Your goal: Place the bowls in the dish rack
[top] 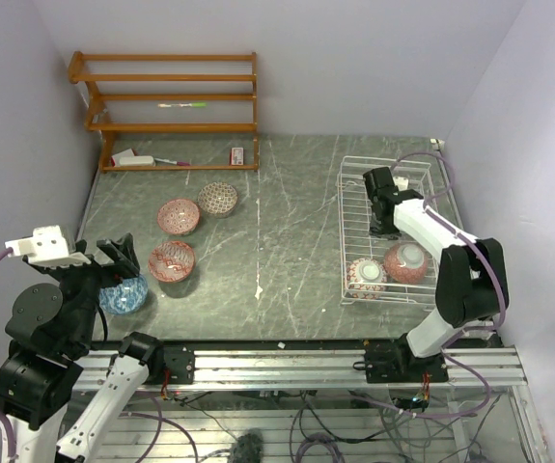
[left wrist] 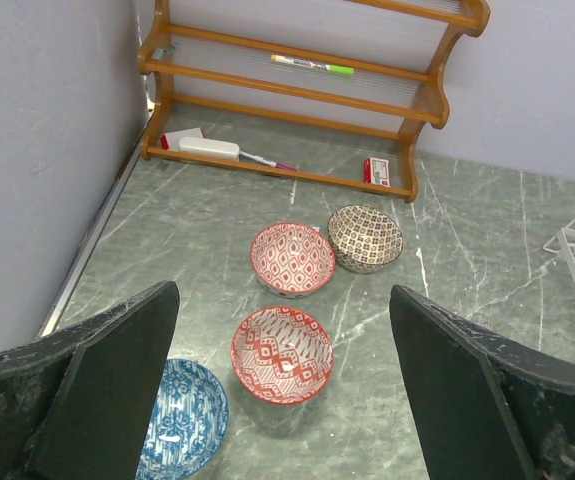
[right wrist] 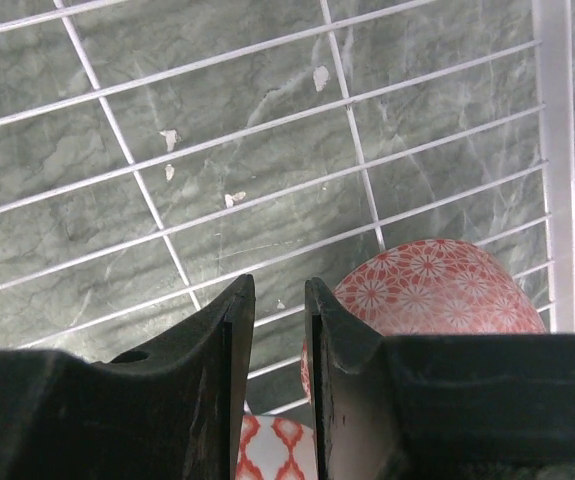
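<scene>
Four bowls sit on the table at the left: a blue one, two red ones, and a brown-patterned one. My left gripper hangs wide open above the blue bowl and the nearer red bowl, holding nothing. The white wire dish rack stands at the right with two bowls at its near end. My right gripper hovers inside the rack, jaws a narrow gap apart and empty.
An orange-brown wooden shelf unit stands at the back left against the wall, with a marker, a white block and a small box on it. Walls close in on the left and right. The arms' rail runs along the near edge.
</scene>
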### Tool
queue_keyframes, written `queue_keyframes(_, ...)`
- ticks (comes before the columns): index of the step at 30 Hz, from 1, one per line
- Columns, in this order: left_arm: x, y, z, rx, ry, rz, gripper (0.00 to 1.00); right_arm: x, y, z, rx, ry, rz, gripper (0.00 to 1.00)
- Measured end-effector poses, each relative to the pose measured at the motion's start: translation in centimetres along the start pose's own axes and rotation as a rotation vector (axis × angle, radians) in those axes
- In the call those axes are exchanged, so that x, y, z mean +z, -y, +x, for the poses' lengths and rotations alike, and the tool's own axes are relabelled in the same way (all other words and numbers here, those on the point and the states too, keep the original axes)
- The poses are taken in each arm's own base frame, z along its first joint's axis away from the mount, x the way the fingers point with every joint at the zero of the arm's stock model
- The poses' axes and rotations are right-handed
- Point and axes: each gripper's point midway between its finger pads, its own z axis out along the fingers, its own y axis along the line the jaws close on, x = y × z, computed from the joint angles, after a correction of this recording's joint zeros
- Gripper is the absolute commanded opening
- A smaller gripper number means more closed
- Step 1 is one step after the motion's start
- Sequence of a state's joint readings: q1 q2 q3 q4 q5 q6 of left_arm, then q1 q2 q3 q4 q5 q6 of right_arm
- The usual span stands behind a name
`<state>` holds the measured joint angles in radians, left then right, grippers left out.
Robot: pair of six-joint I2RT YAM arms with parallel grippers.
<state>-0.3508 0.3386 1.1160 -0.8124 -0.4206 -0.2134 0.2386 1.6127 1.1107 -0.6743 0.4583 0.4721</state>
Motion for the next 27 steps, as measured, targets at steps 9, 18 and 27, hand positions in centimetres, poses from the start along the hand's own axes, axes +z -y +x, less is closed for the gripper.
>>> queue_keyframes(9,0.1,0.0,0.1,0.001,-0.003,0.001,0.97,1.4,2.0,0.9,0.09,-0.028,0.001,0.27)
queue_keyframes(18,0.5,0.3,1.1,0.011,-0.027,0.012,0.98,1.3,4.9,3.7,0.178,-0.067,0.0,0.26)
queue_keyframes(27,0.5,0.4,1.0,0.003,-0.026,0.018,0.97,-1.2,4.4,1.4,0.239,0.056,-0.098,0.28)
